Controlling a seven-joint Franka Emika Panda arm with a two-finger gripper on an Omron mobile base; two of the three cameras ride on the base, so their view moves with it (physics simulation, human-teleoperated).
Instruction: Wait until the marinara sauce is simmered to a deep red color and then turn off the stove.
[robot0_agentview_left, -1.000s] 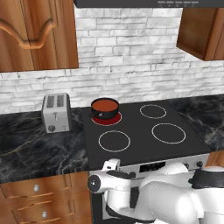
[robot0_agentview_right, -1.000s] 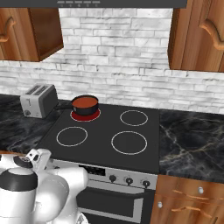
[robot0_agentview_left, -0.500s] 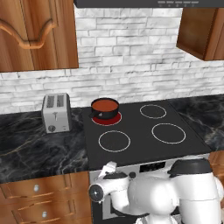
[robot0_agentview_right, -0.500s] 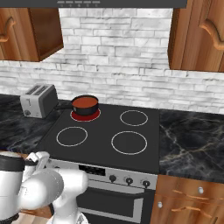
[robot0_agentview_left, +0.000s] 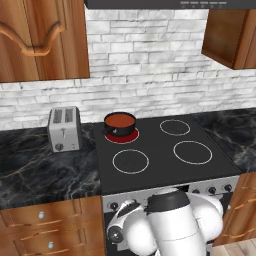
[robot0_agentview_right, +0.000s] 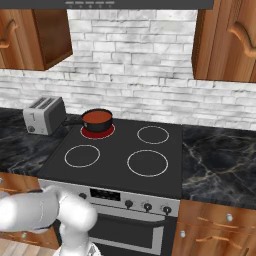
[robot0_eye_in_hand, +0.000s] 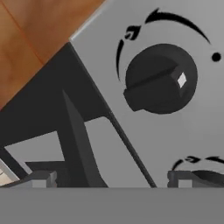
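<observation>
The marinara sauce (robot0_agentview_left: 120, 119) (robot0_agentview_right: 97, 117) is a smooth orange-red disc in a small black saucepan on the back left burner, which glows red under the pan. The stove (robot0_agentview_left: 160, 165) (robot0_agentview_right: 120, 175) has a black glass top and a steel front panel. In the hand view one dark knob (robot0_eye_in_hand: 159, 78) with a white mark sits close ahead on that panel. My gripper (robot0_eye_in_hand: 113, 178) is open, its tips wide apart low in that view and nothing between them. The knob lies beyond the tips, untouched. My arm is folded low in front of the panel's left part.
A silver toaster (robot0_agentview_left: 65, 128) (robot0_agentview_right: 45, 114) stands on the dark marble counter left of the stove. Further knobs (robot0_agentview_right: 147, 206) line the panel. Wooden drawers (robot0_agentview_left: 45, 217) flank the oven, and wall cupboards hang to both sides above.
My arm has drawn in and bunched up in front of the stove's front panel. The saucepan, sauce and toaster have not moved.
</observation>
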